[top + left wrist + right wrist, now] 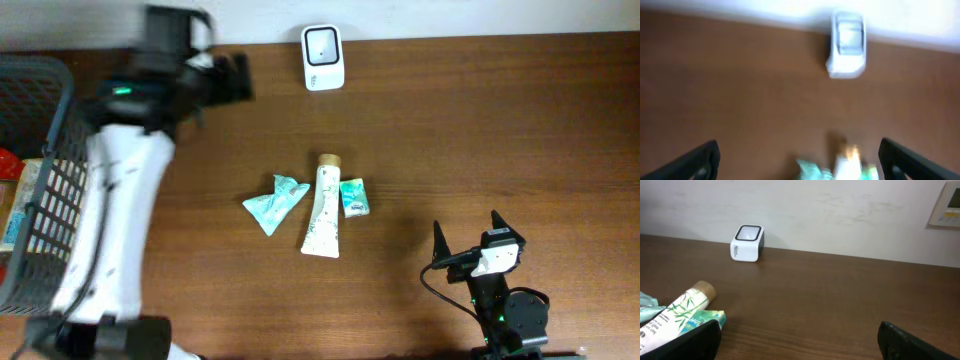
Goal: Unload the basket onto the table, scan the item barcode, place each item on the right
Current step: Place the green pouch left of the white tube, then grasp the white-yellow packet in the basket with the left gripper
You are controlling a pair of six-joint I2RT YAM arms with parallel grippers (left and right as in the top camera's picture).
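OH / scanner: white scanner [323, 57] at far edge of table [520, 130], nothing over its window.
OH / items: tube [325, 205], teal packet [275, 203] and green sachet [354, 196] lie just beside each other mid-table, well short of scanner.
OH / left gripper: left gripper [240, 78] is left of scanner near the far edge; blurred, so its spread can't be read here.
OH / right gripper: right gripper [467, 224] at near-right, fingers spread, empty, well apart from items.
OH / basket: basket [40, 150] at left edge is cut off; goods inside, can't ID.
LW / clarity: whole view soft, no detail.
LW / left gripper: dark fingers [700, 160] at both lower corners, wide apart, nothing btwn them.
LW / scanner: ahead, upper centre-right.
LW / items: pale green-white smear at bottom edge, cut off.
RW / right gripper: fingers [912, 340] spread at both lower corners, nothing pinched.
RW / items: tube w/ bamboo print, cap end toward scanner; sachet partly behind left finger; packet clipped at left edge.
RW / barcode: none visible on any item, any view.
Progress: prob. at a pick-up stage; no item held, none at scanner.
Left to do: grasp, carry to scanner, show barcode.
Unknown: which item is the target; whether any is scanned already.
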